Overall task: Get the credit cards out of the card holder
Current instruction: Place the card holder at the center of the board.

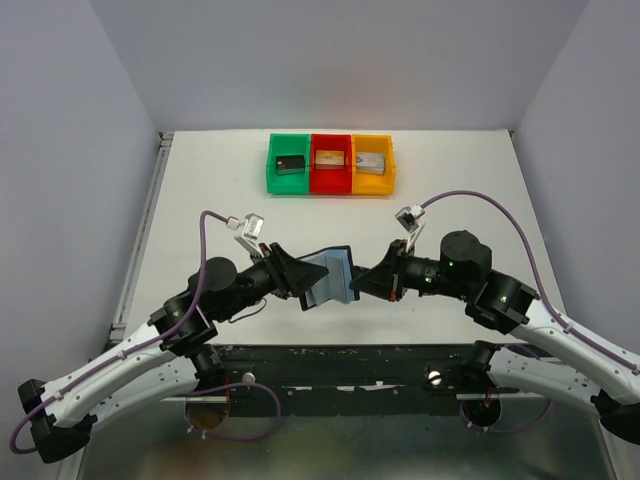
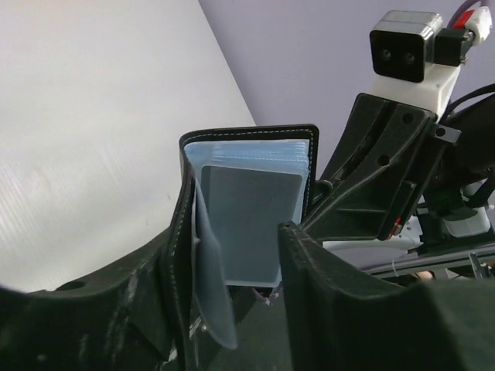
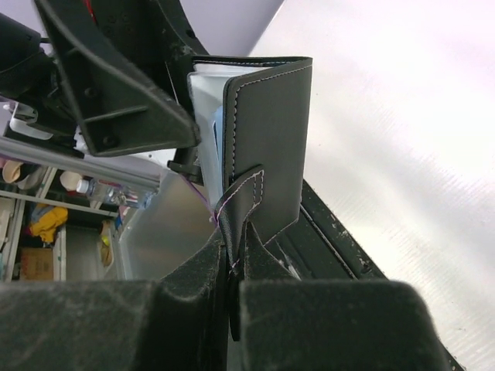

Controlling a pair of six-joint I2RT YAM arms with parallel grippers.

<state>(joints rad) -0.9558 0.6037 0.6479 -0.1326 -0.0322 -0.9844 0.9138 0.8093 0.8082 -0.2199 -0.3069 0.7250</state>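
Two robot arms meet at the middle of a white table, seen from above. Between them, just below the centre of the frame, the card holder is held up off the surface. It is a black wallet, folded open, with its blue-grey inner faces showing.

The right gripper comes in from the right. Its fingers are pressed together on a black stitched flap at the wallet's lower edge.

The left gripper comes in from the left with its fingers standing apart. One cover and a clear sleeve of the wallet hang in the gap between them, and the cover lies close against one finger. Whether it touches, I cannot tell. In that wrist's view, a dark card sits inside a clear sleeve at the centre of the frame.

At the top centre of the overhead view, a green bin, a red bin and a yellow bin stand side by side, each with a small block in it.
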